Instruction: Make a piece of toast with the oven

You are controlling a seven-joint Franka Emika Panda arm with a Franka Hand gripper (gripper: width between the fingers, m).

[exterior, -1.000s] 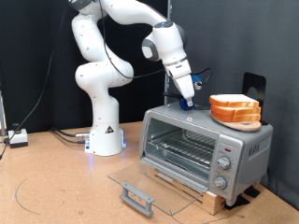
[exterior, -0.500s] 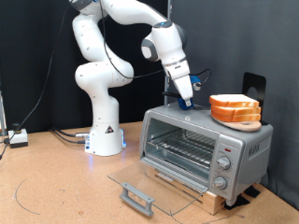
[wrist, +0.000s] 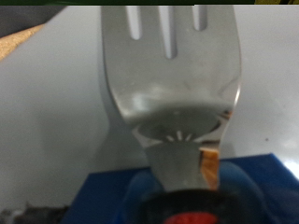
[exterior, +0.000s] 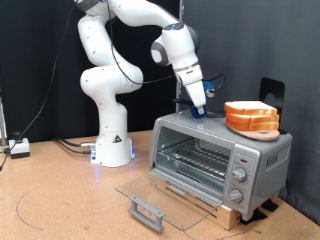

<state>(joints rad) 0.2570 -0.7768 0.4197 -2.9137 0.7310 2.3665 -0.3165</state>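
Note:
The silver oven (exterior: 215,155) stands on a wooden slat base with its glass door (exterior: 150,195) dropped open and its rack bare. Three bread slices (exterior: 252,113) are stacked on a round tan plate (exterior: 250,128) on the oven's roof, toward the exterior view's right. My gripper (exterior: 199,106) hangs just over the roof's left part, a little left of the plate. It is shut on a blue-handled tool. The wrist view shows this as a slotted metal spatula blade (wrist: 173,84) over the grey oven top (wrist: 47,112).
The white arm base (exterior: 112,150) stands left of the oven on the brown table. The door's grey bar handle (exterior: 147,212) juts toward the exterior view's bottom. Two knobs (exterior: 240,175) sit on the oven's right front. A black stand (exterior: 271,93) rises behind the plate.
The gripper with the spatula has barely moved over the oven roof. Nothing else has moved.

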